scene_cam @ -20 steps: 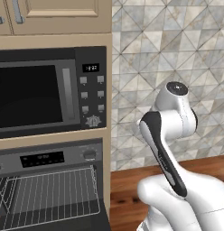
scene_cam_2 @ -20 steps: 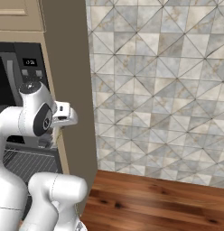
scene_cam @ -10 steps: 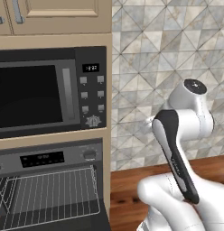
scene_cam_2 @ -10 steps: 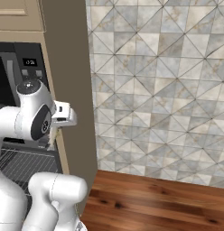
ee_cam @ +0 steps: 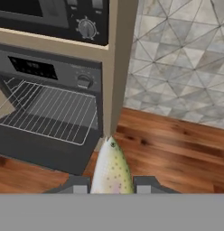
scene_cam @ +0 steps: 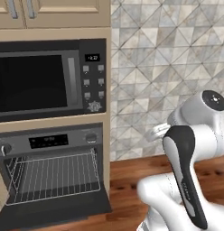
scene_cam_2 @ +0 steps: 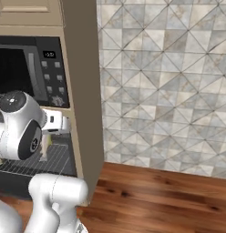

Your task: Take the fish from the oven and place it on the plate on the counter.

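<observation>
White arm bent at the elbow, gripper closed on the fish

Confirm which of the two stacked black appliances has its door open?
The lower one, the oven: its door is dropped flat, baring the wire rack. The microwave-like unit above it, with the button panel, is shut.

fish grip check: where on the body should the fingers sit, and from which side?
Across the fish at its thick rear body, one finger on the belly edge and one on the back edge, as the gripper holds it now. The body is slim and tapers toward the far end, so a grip there would slip.
</observation>
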